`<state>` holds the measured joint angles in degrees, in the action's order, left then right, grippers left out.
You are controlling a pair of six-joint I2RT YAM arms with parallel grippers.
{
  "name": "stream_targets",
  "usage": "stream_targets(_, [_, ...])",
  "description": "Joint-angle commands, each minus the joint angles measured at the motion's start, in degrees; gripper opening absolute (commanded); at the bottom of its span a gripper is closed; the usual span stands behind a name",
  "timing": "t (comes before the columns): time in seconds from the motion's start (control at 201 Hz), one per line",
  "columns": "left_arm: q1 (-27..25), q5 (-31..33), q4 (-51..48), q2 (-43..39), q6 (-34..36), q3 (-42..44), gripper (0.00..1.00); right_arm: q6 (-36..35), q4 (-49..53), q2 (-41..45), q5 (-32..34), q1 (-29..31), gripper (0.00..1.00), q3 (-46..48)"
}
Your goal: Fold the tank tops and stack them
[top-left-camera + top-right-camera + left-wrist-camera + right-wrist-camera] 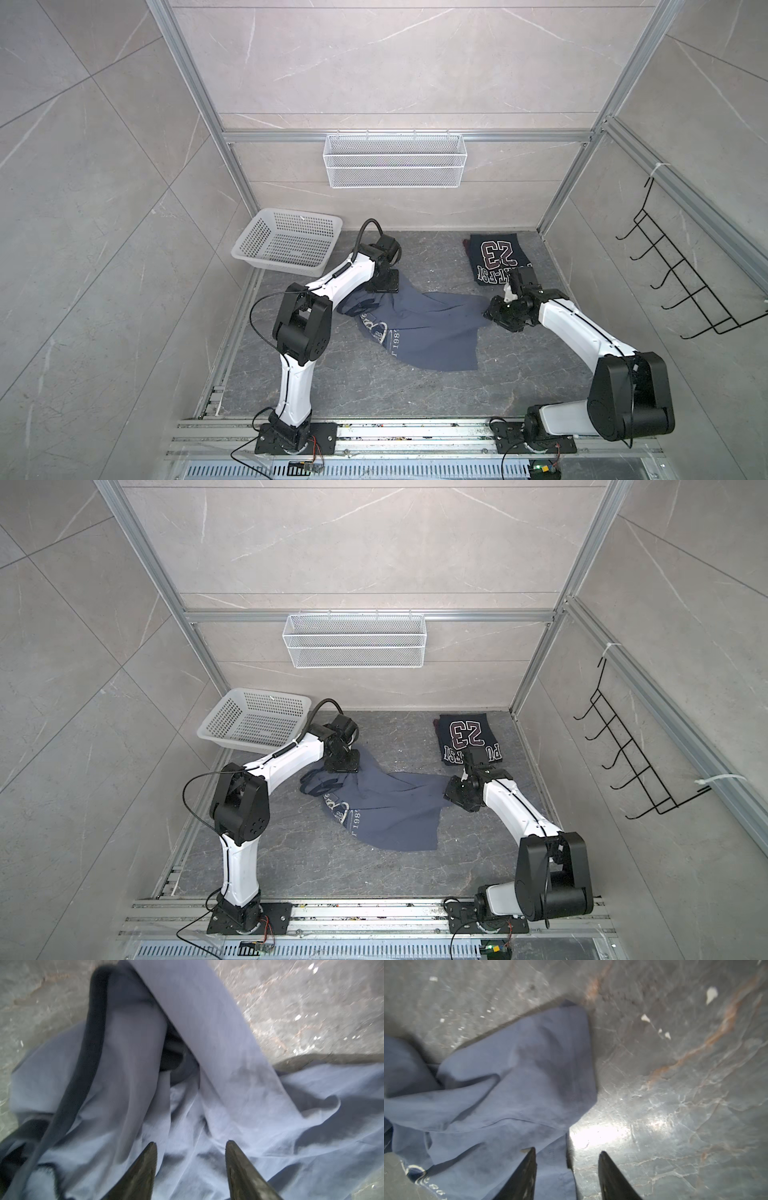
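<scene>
Slate blue-grey cloth tank top with a white printed graphic [415,328] lay crumpled and unfolded in the middle of the dark grey marbled table [365,390]. Dark navy tank top with dark-red trim and white block lettering [496,253] sat folded near the far right corner, apart from it. Left gripper [191,1142] hovered over the slate top's strap end, jaws parted, gripping nothing. Right gripper [567,1150] stood at the opposite cloth edge, jaws likewise parted and empty, one finger over fabric, one over bare table.
</scene>
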<state>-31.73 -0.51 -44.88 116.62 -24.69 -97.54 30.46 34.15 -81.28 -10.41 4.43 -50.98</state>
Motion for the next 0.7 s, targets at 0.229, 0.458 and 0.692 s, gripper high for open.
stream_targets(0.229, [0.21,-2.32,4.41,0.76,-1.90,0.75,0.56,2.57,-9.77,-8.57,-7.02,-0.34,0.43,2.89])
stream_targets(0.458, [0.18,-1.47,4.98,-0.22,-2.44,1.79,0.56,2.75,-5.98,-7.38,-2.08,-0.30,0.03,0.42])
stream_targets(0.692, [0.15,1.23,10.47,-8.62,-4.44,8.31,0.56,2.73,9.25,12.70,16.07,-0.42,0.00,-2.11])
